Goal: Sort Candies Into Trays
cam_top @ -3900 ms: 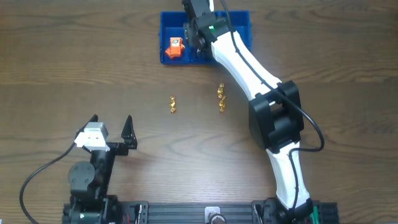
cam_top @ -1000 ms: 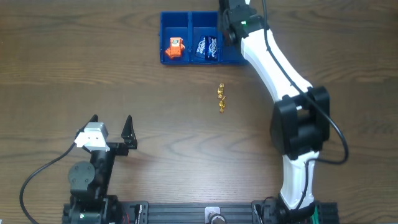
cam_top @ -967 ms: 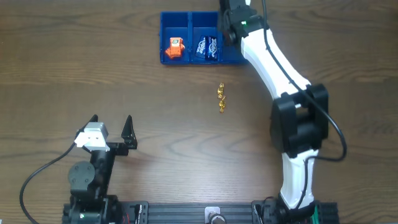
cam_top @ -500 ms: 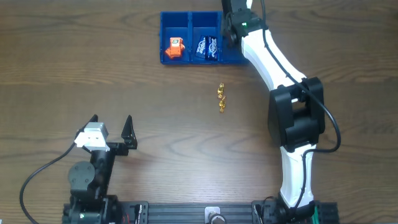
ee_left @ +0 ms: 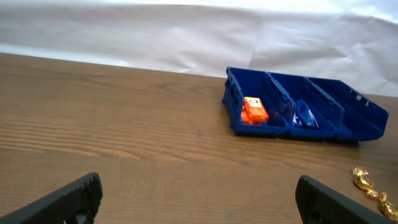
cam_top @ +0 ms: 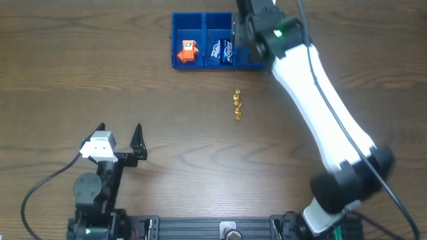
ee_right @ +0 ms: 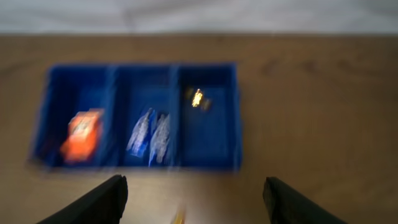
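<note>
A blue three-compartment tray (ee_right: 236, 118) is carried on the worktop (cam_top: 100, 80), just ahead of the right claw (ee_right: 193, 186), whose fingers are held apart. The left claw (cam_top: 119, 127), likewise spread open, is positioned well away from the tray. An orange candy (ee_right: 81, 132), blue candies (ee_right: 152, 134) and a gold candy (ee_right: 197, 97) are contained in separate compartments. Loose gold candies (cam_top: 237, 107) are seen on the worktop just behind the right claw.

Blue tray (ee_right: 143, 67) — orange candy (ee_right: 81, 132), blue candies (ee_right: 152, 134), seemingly gold candy (ee_right: 198, 98) inside; gold pair (cam_top: 237, 105) outside.
</note>
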You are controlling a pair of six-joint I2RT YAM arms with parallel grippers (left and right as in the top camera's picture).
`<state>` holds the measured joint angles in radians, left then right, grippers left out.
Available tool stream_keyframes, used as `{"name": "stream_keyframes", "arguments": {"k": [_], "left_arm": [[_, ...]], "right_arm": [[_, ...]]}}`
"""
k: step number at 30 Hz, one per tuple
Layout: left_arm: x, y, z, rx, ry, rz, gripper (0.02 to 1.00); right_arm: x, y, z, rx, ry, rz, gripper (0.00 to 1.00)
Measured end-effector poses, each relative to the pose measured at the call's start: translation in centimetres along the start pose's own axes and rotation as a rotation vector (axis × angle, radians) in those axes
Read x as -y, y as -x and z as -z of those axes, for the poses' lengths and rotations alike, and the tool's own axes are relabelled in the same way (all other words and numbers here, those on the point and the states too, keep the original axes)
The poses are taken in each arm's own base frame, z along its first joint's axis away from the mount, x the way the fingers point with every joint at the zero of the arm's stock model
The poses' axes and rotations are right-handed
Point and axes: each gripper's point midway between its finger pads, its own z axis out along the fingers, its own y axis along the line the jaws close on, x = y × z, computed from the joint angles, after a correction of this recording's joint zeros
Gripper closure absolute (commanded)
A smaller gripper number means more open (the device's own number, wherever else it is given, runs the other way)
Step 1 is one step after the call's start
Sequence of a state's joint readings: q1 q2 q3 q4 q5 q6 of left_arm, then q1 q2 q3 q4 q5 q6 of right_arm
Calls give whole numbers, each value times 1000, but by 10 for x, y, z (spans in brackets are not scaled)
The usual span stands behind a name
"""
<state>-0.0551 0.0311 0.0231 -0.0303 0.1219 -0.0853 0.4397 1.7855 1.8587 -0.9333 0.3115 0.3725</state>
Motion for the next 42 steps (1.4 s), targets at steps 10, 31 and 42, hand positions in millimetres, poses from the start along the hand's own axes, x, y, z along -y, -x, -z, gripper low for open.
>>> {"name": "stream_keyframes", "arguments": {"k": [10,31,42], "left_arm": [[0,0,0,0,0,0,20],[0,0,0,0,0,0,23],[0,0,0,0,0,0,20]], "right_arm": [[-27,-192,-79,-435,78,16,292],[-24,-269,-117,-625,17,-2,540],[-24,-269,-117,-624,11,-17,752]]}}
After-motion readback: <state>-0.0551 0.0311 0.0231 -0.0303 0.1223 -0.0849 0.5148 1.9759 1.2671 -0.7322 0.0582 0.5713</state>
